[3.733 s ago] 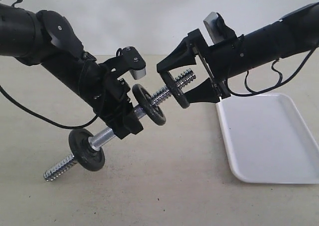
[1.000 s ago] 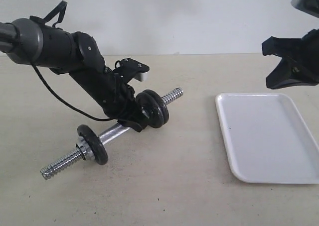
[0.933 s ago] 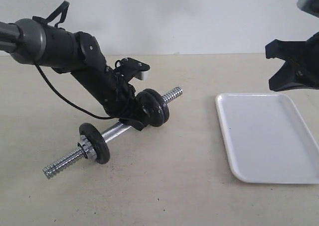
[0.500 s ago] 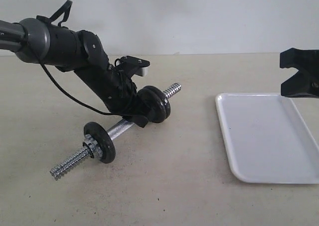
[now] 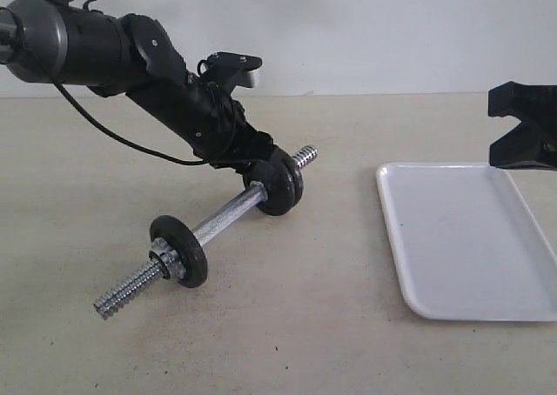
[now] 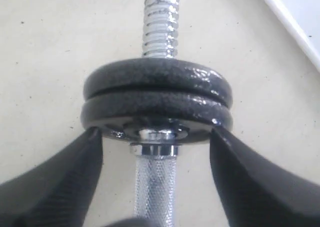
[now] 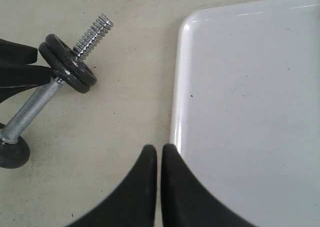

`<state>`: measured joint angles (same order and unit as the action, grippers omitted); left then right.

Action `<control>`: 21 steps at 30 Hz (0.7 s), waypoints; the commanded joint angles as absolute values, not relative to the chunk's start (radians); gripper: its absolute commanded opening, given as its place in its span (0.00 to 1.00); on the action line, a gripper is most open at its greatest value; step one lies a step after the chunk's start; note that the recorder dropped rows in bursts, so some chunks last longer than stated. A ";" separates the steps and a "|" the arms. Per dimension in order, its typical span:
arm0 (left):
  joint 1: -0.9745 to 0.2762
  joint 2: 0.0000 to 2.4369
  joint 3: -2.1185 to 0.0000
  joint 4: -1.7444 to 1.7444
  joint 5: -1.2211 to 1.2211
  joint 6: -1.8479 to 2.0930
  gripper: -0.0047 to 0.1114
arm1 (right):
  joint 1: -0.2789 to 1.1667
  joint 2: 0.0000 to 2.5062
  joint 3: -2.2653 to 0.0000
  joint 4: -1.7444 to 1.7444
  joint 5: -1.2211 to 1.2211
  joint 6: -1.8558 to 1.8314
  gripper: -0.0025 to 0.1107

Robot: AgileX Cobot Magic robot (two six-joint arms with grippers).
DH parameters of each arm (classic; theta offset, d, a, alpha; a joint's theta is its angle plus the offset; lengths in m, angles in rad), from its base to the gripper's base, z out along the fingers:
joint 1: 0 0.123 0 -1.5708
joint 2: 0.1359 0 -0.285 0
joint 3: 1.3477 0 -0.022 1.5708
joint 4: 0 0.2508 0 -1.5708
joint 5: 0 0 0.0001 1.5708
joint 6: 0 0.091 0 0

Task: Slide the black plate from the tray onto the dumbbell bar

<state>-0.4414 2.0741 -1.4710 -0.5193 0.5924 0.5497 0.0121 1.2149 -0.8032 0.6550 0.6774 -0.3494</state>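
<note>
The dumbbell bar point(image 5: 228, 212) lies slanted on the table, one threaded end point(image 5: 305, 157) pointing toward the tray point(image 5: 470, 238). Two black discs sit pressed together on it, and the black plate point(image 5: 294, 179) is the outer one, nearest that threaded end. In the left wrist view the black plate point(image 6: 157, 77) shows edge-on above the knurled bar point(image 6: 155, 182). My left gripper point(image 5: 254, 158) point(image 6: 156, 137) is open, its fingers astride the bar just behind the discs without touching it. My right gripper point(image 5: 525, 134) point(image 7: 160, 149) is shut on nothing, hovering over the tray.
A third black disc with a chrome collar nut point(image 5: 178, 251) sits near the bar's other threaded end point(image 5: 117, 297). The white tray holds nothing. The left arm's cable point(image 5: 113, 134) hangs above the table behind the bar.
The right gripper let the plate go on the bar and withdrew right over the tray. The left gripper lowered the bar to the table and opened.
</note>
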 commanded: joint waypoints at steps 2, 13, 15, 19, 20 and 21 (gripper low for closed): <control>-0.441 2.072 -1.473 -0.530 0.580 0.539 0.56 | 0.011 1.208 -0.800 0.661 0.670 -0.349 0.02; -0.441 2.052 -1.473 -0.520 0.596 0.539 0.56 | 0.011 1.208 -0.800 0.668 0.670 -0.349 0.02; -0.439 2.033 -1.473 -0.494 0.622 0.539 0.52 | 0.011 1.208 -0.800 0.668 0.668 -0.349 0.02; -0.394 1.978 -1.473 -0.515 0.713 0.537 0.15 | 0.011 1.208 -0.800 0.668 0.668 -0.349 0.02; -0.370 1.963 -1.473 -0.532 0.740 0.537 0.08 | 0.011 1.208 -0.800 0.668 0.668 -0.349 0.02; -0.351 1.951 -1.473 -0.542 0.764 0.526 0.08 | 0.011 1.208 -0.800 0.668 0.668 -0.349 0.02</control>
